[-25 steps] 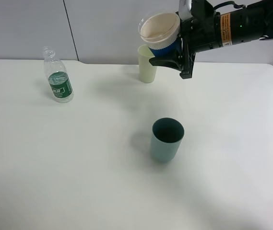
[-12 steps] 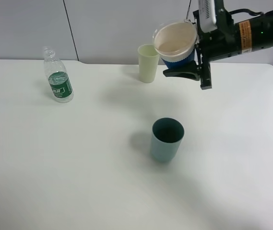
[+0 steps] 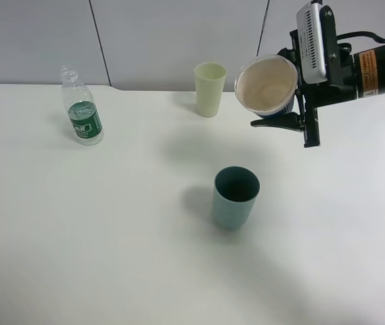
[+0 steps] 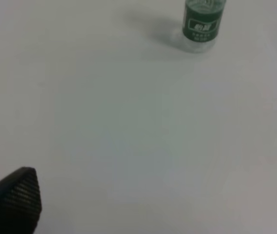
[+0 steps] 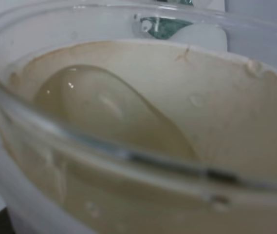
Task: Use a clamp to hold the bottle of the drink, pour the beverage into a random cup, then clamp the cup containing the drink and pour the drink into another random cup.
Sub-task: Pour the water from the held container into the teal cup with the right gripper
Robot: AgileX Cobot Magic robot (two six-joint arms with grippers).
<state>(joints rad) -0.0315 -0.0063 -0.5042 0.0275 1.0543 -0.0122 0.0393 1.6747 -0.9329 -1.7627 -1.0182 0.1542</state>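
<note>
My right gripper (image 3: 283,116) is shut on a white paper cup with a blue band (image 3: 266,84) and holds it tilted in the air, above and to the right of the teal cup (image 3: 234,196). The right wrist view is filled by the held cup (image 5: 128,146), with liquid pooled inside it. A pale yellow cup (image 3: 209,89) stands at the back of the table. The clear bottle with a green label (image 3: 82,107) stands uncapped at the far left; it also shows in the left wrist view (image 4: 204,23). My left gripper (image 4: 157,200) is open and empty over bare table.
The white table (image 3: 111,237) runs to a grey panelled wall (image 3: 145,34) at the back. The right arm (image 3: 361,64) reaches in from the right edge, above the table.
My right gripper has carried the held cup to the right and downward, away from the pale yellow cup and toward the space above the teal cup. The cups on the table and the bottle have not moved.
</note>
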